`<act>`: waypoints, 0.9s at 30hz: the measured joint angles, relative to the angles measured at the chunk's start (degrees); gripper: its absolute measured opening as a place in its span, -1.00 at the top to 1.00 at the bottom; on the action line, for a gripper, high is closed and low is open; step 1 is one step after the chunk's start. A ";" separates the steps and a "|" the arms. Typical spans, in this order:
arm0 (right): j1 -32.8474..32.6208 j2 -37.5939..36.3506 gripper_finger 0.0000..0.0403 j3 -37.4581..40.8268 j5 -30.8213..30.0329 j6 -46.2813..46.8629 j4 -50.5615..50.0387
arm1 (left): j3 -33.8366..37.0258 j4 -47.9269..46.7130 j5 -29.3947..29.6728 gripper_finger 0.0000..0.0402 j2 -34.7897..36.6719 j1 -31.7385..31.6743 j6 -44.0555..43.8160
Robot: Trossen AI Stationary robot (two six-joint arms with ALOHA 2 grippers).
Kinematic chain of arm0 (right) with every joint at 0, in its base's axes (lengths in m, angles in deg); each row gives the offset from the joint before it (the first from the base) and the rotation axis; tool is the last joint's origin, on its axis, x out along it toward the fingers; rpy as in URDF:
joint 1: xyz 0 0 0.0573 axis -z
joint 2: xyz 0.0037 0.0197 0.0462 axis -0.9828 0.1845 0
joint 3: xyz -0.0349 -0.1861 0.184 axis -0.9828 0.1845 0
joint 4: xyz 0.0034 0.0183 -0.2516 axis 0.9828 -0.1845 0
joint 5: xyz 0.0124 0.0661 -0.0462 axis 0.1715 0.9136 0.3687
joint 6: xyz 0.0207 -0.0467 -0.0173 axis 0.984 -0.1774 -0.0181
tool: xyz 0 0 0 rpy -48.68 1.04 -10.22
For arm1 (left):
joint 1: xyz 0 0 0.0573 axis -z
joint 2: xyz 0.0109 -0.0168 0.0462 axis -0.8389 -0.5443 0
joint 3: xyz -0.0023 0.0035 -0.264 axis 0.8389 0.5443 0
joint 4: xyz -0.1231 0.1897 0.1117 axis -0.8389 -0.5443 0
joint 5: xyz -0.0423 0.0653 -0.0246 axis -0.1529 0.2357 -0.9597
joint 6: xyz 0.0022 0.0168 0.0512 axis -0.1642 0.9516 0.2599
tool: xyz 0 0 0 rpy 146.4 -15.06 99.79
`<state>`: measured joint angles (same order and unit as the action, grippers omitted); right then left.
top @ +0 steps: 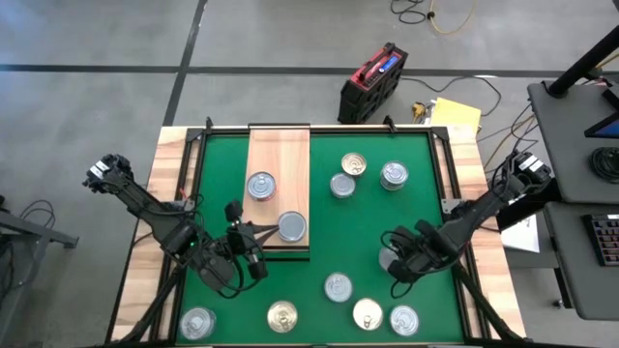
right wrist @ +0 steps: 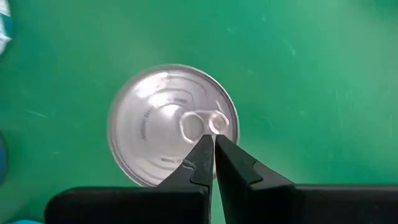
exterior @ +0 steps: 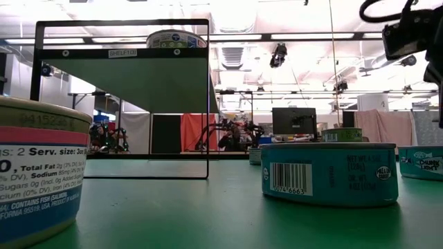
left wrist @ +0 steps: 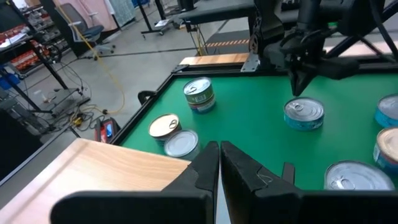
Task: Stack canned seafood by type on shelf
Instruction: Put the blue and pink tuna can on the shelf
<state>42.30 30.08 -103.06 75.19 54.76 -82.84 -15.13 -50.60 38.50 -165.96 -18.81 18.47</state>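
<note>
The shelf (top: 279, 159) is a light wooden board on a black frame (exterior: 121, 100) at the far left of the green mat. It carries two silver-lidded cans, one in the middle (top: 261, 186) and one at its near right corner (top: 292, 226). My left gripper (top: 269, 232) is shut and points level toward that corner can. In the left wrist view its fingers (left wrist: 219, 146) hide the can. My right gripper (right wrist: 213, 138) is shut and points down over the lid of a silver can (right wrist: 171, 124) near its pull tab. The left wrist view shows a small gap between that right gripper (left wrist: 295, 90) and that can (left wrist: 303, 114). My left gripper comes level from the table's left toward the side of the corner can on the shelf. Its own fingers hide the can in the wrist view, so I cannot tell whether it touches.
Three cans stand at the far right of the mat: gold-lidded (top: 353, 164), silver (top: 341, 185) and a taller one (top: 394, 175). Several more lie along the near edge (top: 281, 315), (top: 338, 286), (top: 404, 319). A red and black case (top: 372, 82) sits beyond the far edge.
</note>
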 joint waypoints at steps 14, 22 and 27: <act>-3.46 0.00 0.95 -1.75 -9.55 -15.36 12.02 | 0.00 11.23 -3.07 1.00 -4.72 0.04 2.56; -7.49 0.00 0.95 -1.75 -10.19 -21.99 18.67 | -4.67 14.11 -3.01 1.00 -11.49 0.11 2.59; -10.42 0.00 0.95 -1.75 -13.45 -25.41 22.27 | -12.64 9.67 -2.88 1.00 -17.77 0.25 3.20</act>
<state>31.88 30.08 -104.81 61.74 29.35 -60.57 -27.77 -40.93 35.61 -183.73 -18.56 21.67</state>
